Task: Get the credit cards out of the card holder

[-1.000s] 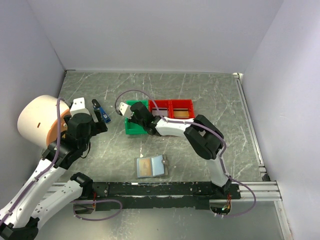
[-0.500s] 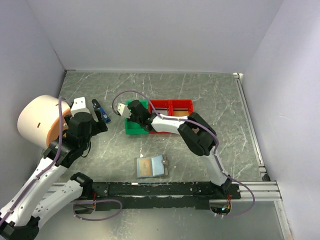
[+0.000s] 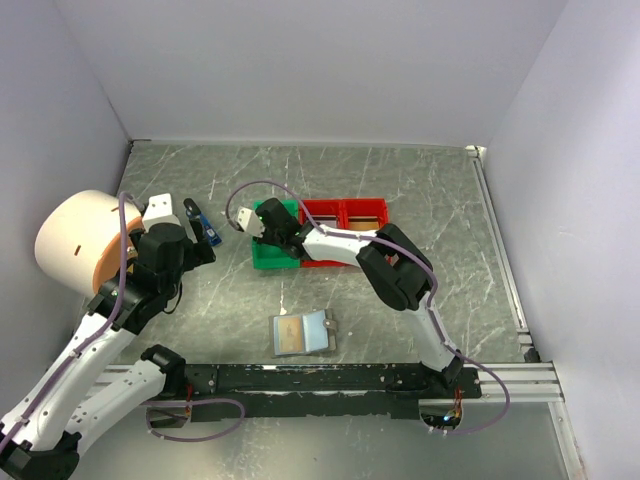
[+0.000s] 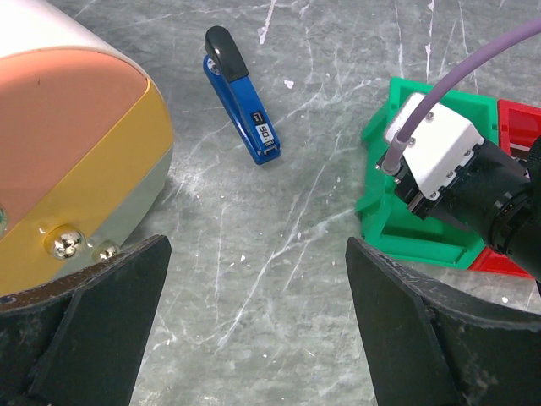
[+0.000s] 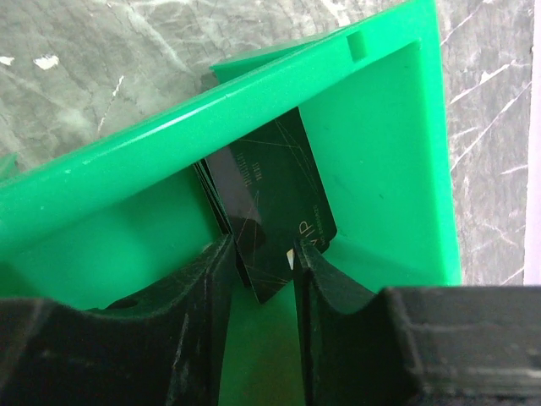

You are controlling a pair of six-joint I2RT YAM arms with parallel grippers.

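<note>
Green plastic fills the right wrist view: the green tray (image 5: 380, 152) sits near the middle of the grey marbled table (image 3: 400, 180), with two red trays (image 3: 362, 215) in a row just beside it towards the right edge. The right gripper (image 5: 260, 254) reaches down into the green tray. Its jaws stand a little apart, with bare green showing in the gap. A black card (image 5: 270, 203) leans against the tray's wall, face towards the camera, with the edges of more cards showing behind it. Its lower corner lies in the gap between the fingers, and it cannot be told whether either finger touches it.

The card holder (image 3: 300, 333) lies open and flat near the near edge of the table, about midway along it, well apart from both grippers. A tan card (image 3: 291, 336) shows on its left panel, and the right panel is pale blue.

The left gripper (image 4: 256, 262) hovers over bare table towards the left edge, jaws spread wide with nothing between them. Beyond it lies a blue-and-black gadget (image 4: 241, 97), and a round white-and-peach object (image 3: 70, 240) sits by the left edge.
</note>
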